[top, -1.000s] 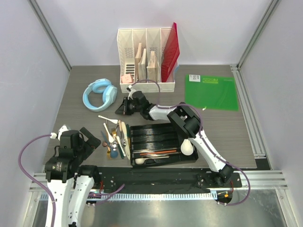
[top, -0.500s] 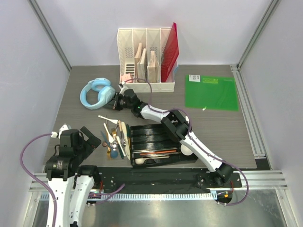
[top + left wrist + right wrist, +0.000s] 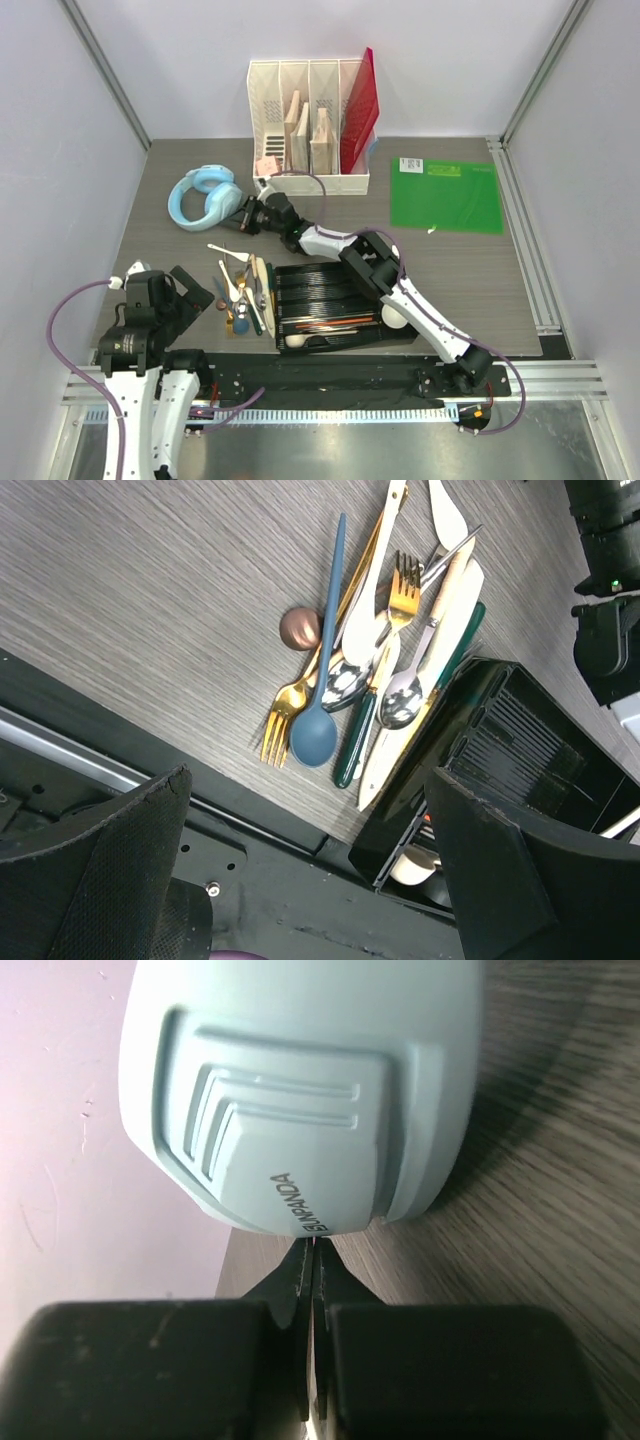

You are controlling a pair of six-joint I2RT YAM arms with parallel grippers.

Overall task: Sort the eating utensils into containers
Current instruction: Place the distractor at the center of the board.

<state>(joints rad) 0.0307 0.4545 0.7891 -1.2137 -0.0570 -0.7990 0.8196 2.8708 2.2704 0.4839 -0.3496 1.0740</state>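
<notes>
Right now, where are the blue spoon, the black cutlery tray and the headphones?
blue spoon [image 3: 313,738], left wrist view, on its bowl.
black cutlery tray [image 3: 318,280], top view, on bare compartments.
light blue headphones [image 3: 222,205], top view, on an ear cup.

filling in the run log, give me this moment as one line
left tool: open above loose cutlery | right tool: shut, tips at blue headphones | tray: partly filled

headphones [image 3: 208,197]: directly ahead of the right pincer [image 3: 243,221], at its tips
file organizer [image 3: 308,128]: farther back, right of that pincer
utensil pile [image 3: 243,286]: just right of the left pincer [image 3: 200,292]
tray [image 3: 320,285]: right of the pile
</notes>
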